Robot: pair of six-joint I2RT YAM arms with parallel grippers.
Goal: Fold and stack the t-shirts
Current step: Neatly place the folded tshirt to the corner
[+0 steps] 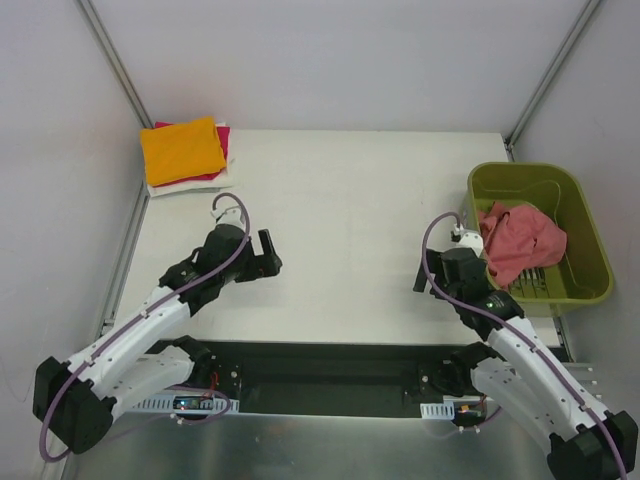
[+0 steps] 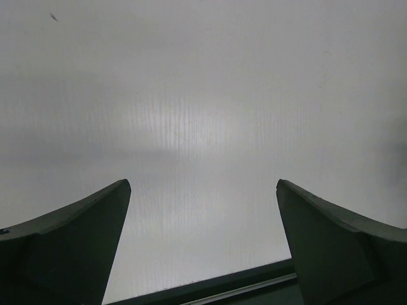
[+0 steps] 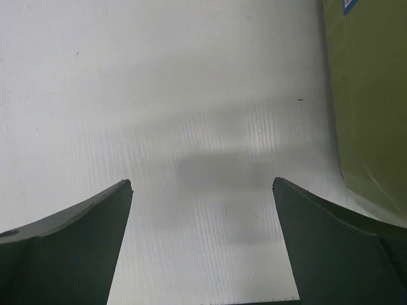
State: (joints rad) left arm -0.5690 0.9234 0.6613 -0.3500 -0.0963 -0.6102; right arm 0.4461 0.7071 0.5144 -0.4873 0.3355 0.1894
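Bright, even light — faint glare, soft shadows.

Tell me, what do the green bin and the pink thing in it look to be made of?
The olive-green bin looks like moulded plastic: smooth rigid walls, rounded corners, a slight sheen. The salmon-pink t-shirt inside it looks like soft matte fabric, probably cotton: it lies crumpled in loose folds.

Fingers (image 3: pixel 70 248) spread wide over white table (image 3: pixel 191 95); olive bin (image 3: pixel 372 95) at right.
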